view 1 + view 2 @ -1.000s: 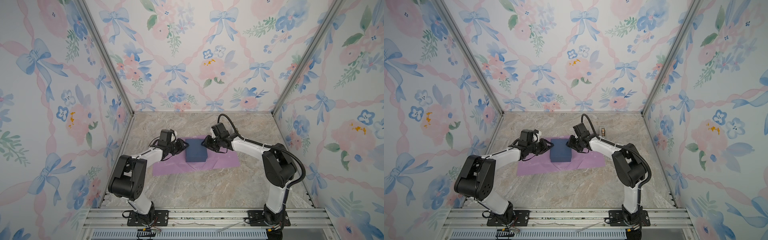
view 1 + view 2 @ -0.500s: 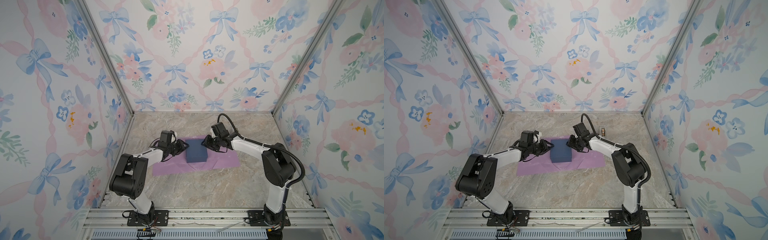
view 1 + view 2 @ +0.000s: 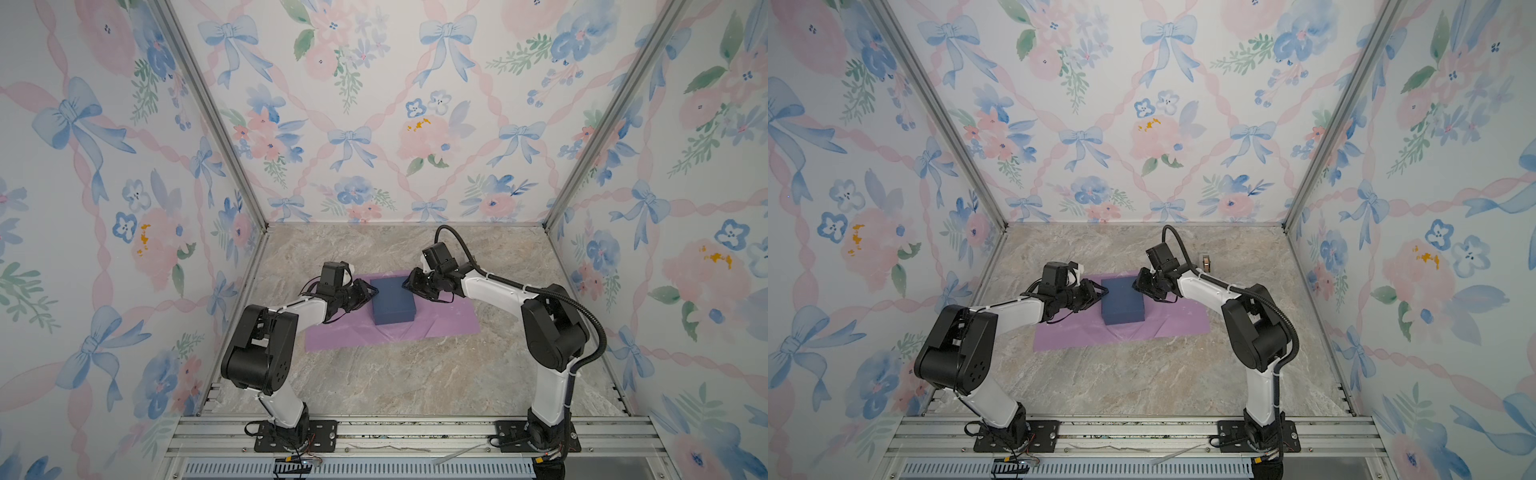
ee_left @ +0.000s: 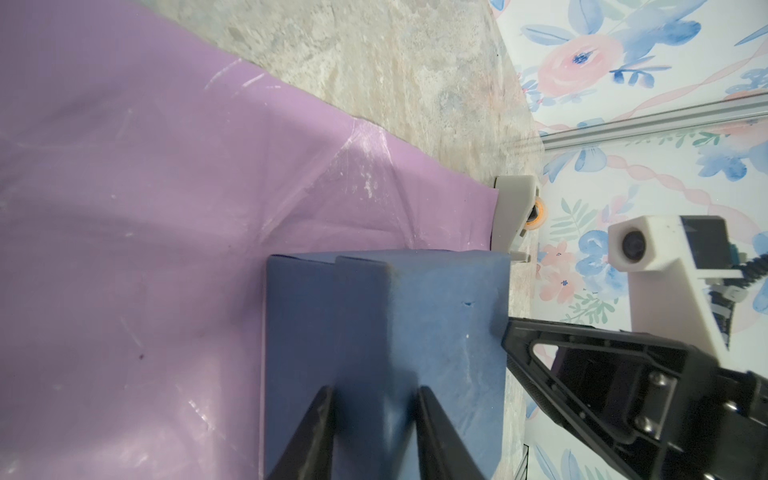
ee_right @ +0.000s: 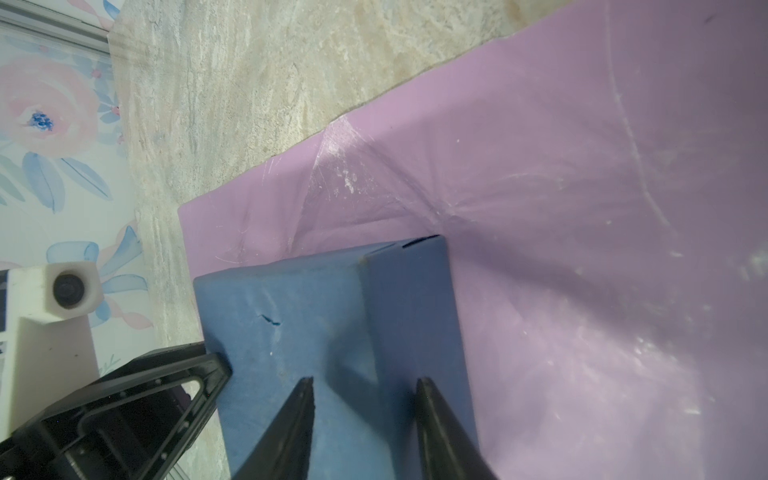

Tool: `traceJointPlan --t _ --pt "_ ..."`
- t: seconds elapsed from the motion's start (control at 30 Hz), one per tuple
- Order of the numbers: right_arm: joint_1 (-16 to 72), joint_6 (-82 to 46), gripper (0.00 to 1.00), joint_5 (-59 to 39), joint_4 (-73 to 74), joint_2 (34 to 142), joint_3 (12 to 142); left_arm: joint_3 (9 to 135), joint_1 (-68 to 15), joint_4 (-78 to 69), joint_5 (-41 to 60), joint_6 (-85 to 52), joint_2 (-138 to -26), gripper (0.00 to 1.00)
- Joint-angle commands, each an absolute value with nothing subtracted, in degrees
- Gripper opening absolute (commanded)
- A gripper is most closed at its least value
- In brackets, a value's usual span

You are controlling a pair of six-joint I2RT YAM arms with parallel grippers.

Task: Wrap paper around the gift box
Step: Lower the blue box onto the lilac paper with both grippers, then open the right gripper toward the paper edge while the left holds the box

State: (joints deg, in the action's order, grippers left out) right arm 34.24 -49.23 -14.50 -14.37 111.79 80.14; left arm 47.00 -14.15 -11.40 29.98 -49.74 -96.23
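The navy gift box [image 3: 392,301] [image 3: 1122,301] lies flat on the lilac paper [image 3: 449,322] [image 3: 1067,336], which is spread flat on the marble floor. My left gripper [image 3: 371,291] [image 4: 374,390] is at the box's far left corner. Its jaws are apart, one tip on the box's top face and the other on its side face. My right gripper [image 3: 409,284] [image 5: 363,380] meets the far right corner the same way, jaws apart over the top edge. Neither gripper is closed round the box. The paper under the box is hidden.
A small beige tape dispenser [image 3: 1205,263] [image 4: 513,212] stands on the floor behind the right arm, near the paper's far edge. Floral walls enclose the marble floor [image 3: 395,374] on three sides. An aluminium rail [image 3: 395,432] holds both arm bases at the front.
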Motion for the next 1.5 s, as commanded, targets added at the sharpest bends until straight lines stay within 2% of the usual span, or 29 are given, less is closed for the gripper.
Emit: traceJointPlan --t 0.0,0.4,0.47,0.53,0.6,0.73,1.07,1.23,1.47 --pt "34.7 -48.6 0.43 -17.3 -13.1 113.1 82.1 46.3 -14.6 -11.2 30.8 -49.4 -98.4 0.34" --pt "35.1 -48.8 0.44 -16.2 -13.0 113.5 79.5 45.5 -13.9 -8.2 28.1 -47.2 -98.6 0.34" --pt "35.0 -48.6 0.48 -15.7 -13.1 112.6 79.2 46.0 -13.5 -7.5 27.9 -46.7 -98.0 0.37" --pt "35.0 -48.3 0.58 -14.7 -13.2 110.8 78.6 47.0 -13.4 -5.9 27.3 -45.6 -96.8 0.43" --pt "34.7 -47.0 0.66 -13.4 -13.7 107.7 77.9 48.4 -13.4 -3.6 26.1 -44.3 -94.3 0.49" --pt "32.6 -45.6 0.72 -13.0 -13.7 99.3 72.3 50.2 -13.4 -0.4 24.5 -43.1 -88.7 0.59" --pt "19.4 -46.2 0.76 -17.6 -16.2 74.4 46.5 48.3 -16.0 0.0 25.4 -41.0 -77.6 0.62" --pt "10.6 -44.8 0.78 -20.4 -18.5 70.4 38.9 51.0 -20.9 0.0 24.7 -39.1 -81.5 0.62" --pt "9.3 -44.7 0.8 -19.3 -18.4 75.7 37.2 54.6 -23.6 -0.1 23.3 -39.2 -90.4 0.61"
